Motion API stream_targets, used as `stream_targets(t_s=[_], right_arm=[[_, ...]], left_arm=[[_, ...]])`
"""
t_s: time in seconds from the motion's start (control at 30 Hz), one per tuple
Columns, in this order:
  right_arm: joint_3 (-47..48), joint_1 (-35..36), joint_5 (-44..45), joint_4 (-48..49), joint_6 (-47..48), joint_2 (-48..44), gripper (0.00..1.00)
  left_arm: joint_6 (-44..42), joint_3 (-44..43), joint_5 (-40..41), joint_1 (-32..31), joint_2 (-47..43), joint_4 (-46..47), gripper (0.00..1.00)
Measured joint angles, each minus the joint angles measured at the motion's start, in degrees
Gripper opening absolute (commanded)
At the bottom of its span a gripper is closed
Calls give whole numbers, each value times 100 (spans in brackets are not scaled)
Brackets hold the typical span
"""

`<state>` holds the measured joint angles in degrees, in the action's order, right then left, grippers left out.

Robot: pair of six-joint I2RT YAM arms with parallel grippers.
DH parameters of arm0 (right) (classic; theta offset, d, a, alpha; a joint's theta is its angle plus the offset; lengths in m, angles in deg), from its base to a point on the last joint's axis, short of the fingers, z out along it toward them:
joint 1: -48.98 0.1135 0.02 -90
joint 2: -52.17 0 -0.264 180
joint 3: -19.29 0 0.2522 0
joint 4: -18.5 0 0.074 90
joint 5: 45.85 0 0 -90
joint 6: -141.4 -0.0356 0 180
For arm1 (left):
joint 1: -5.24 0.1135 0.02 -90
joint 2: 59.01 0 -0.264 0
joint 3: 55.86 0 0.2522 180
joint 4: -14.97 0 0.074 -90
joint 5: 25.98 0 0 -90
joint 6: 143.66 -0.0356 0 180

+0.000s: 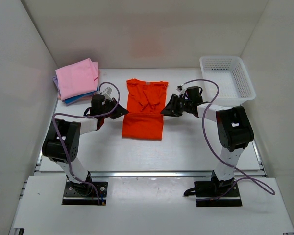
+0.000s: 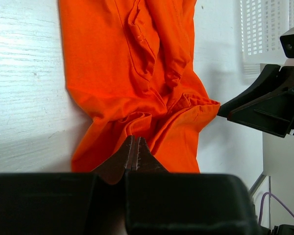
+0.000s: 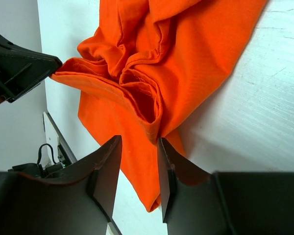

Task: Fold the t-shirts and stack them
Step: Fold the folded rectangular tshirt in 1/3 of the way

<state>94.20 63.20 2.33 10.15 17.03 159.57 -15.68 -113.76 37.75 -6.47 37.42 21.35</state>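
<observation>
The bright orange t-shirt [image 1: 144, 110] lies in the middle of the table, its lower half folded up and its middle bunched. My left gripper [image 1: 123, 111] is at its left edge, and in the left wrist view the left gripper [image 2: 135, 140] is shut with the shirt's edge [image 2: 137, 88] pinched at the tips. My right gripper [image 1: 164, 110] is at the shirt's right edge. In the right wrist view the right gripper [image 3: 139, 142] is open, with a fold of the shirt [image 3: 152, 63] between its fingers. Folded pink [image 1: 77, 78], blue [image 1: 78, 99] and purple [image 1: 55, 81] shirts are stacked at the back left.
A white mesh basket [image 1: 227, 78] stands at the back right, also showing in the left wrist view [image 2: 264, 29]. White walls enclose the table on three sides. Purple cables loop from both arms.
</observation>
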Motion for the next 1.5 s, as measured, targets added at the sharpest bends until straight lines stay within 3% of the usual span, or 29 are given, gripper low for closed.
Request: stream_targets(t_s=[0.37,0.4,0.43,0.47,0.67,0.8,0.9,1.1,1.5], right_arm=[[382,35,-22,-17,46,378,30],[415,39,-31,-22,55,422,27],[444,39,-42,-22,74,470,8],[468,42,-66,-24,94,509,0],[389,120,-66,-127,144,437,1],[-131,245,-31,-297,153,-282,0],[-511,374,7,-479,166,-1073,0],[-1058,835,170,-831,186,-2553,0],[-2549,1700,505,-1504,24,-4153,0]], left_arm=[[33,0,-22,2,0,96,0],[37,2,-22,4,0,96,0],[39,2,-22,13,0,101,0],[39,2,-22,13,0,98,0],[39,2,-151,39,0,50,0],[20,13,-223,4,-173,-247,0],[-37,184,-258,-127,-732,-531,0],[-70,1080,-289,-490,-2710,-1008,0],[-39,2358,-223,-994,-5021,-2396,0]])
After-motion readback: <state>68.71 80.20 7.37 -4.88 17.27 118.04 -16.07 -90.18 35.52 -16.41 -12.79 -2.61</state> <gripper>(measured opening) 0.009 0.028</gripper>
